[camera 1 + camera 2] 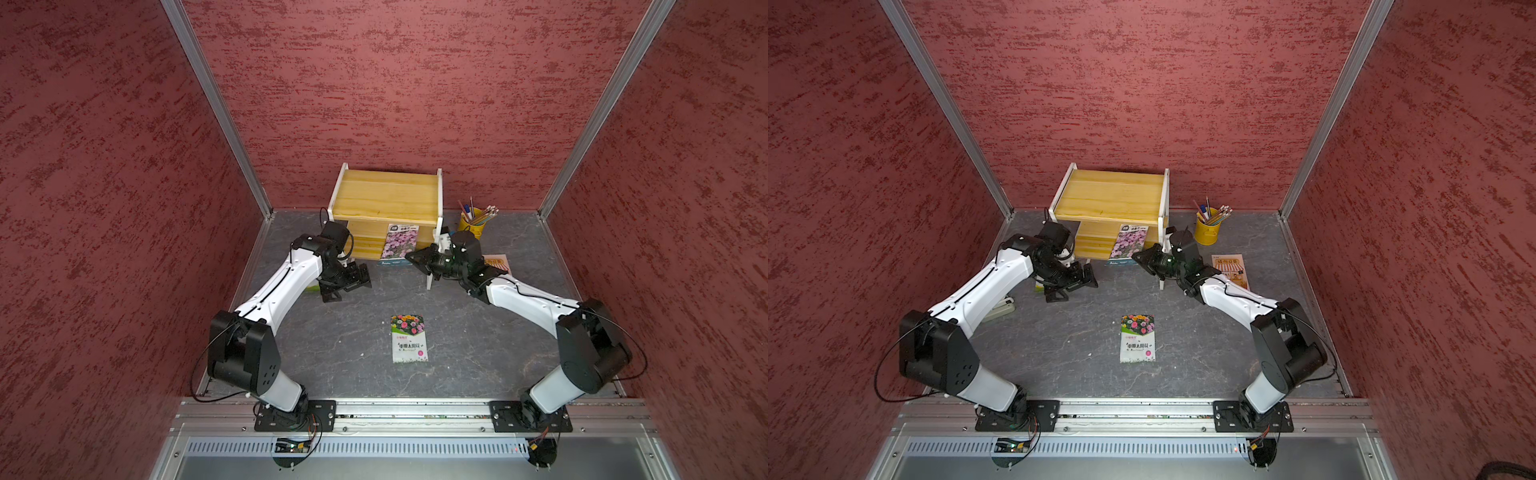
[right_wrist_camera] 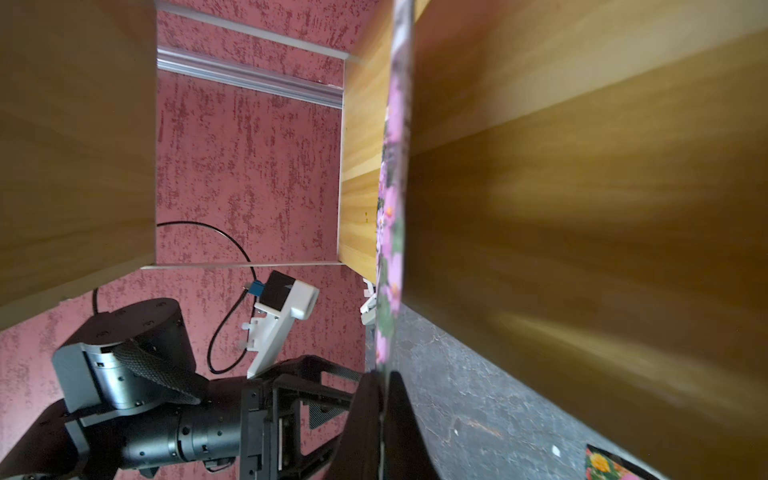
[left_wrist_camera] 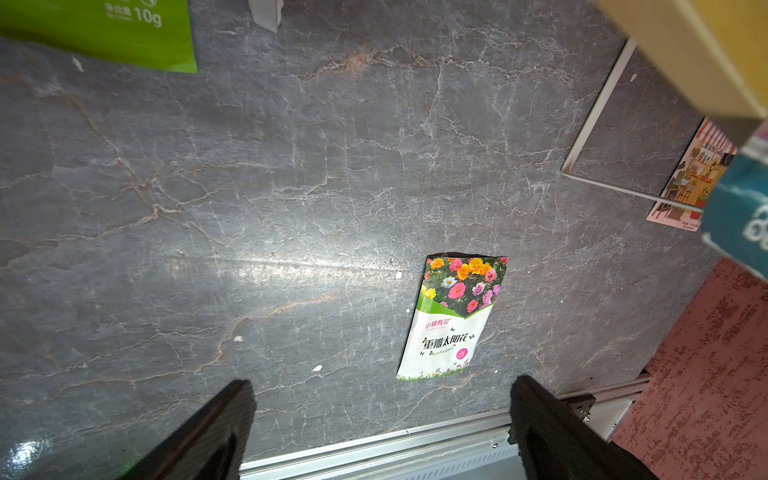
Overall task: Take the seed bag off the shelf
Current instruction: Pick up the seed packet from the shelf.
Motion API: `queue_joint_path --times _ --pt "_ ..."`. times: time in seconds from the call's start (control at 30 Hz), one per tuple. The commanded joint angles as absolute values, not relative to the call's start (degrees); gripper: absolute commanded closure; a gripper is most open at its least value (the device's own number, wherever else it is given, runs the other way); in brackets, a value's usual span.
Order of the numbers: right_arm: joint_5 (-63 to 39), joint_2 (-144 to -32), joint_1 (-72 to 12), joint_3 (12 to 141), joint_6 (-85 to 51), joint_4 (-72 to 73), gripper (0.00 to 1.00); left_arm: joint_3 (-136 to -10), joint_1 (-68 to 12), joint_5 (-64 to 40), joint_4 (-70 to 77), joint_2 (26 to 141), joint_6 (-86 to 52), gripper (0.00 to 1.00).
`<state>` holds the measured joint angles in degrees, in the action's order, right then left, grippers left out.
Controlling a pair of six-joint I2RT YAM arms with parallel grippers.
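Over the grey marbled bench point(image 1: 340, 332), the purple-flowered seed bag point(image 1: 400, 243) was clenched by the right hand point(image 1: 410, 258) at the lower tier of the yellow-boarded white-framed shelf point(image 1: 386, 195), while the left hand point(image 3: 382, 388) was spread open.

Seed bags point(image 1: 400, 243) point(image 1: 409, 338) x2, green pkt point(image 3: 104, 33) x1, shelf point(image 1: 386, 195) x1, pencil cup point(image 1: 471, 227) x1, card point(image 1: 1229, 268) x1

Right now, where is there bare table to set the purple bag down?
Bare table lies between the left gripper and the sunflower bag, and between that bag and the right arm. Crowded by the shelf: right gripper, purple bag, cup, card.
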<state>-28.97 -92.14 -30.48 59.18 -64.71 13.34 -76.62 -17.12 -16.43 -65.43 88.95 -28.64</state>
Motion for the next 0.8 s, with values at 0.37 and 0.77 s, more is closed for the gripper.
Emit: queue_joint_path --times 0.37,0.77 --pt "-35.8 -90.9 -32.0 55.9 -67.4 22.6 1.0 -78.6 -17.5 -15.5 -64.7 88.6 -28.7 0.0" --pt "-38.1 -78.1 -32.2 45.1 -67.1 18.0 1.0 -78.4 -17.5 -14.1 -65.3 86.4 -29.7 0.0"
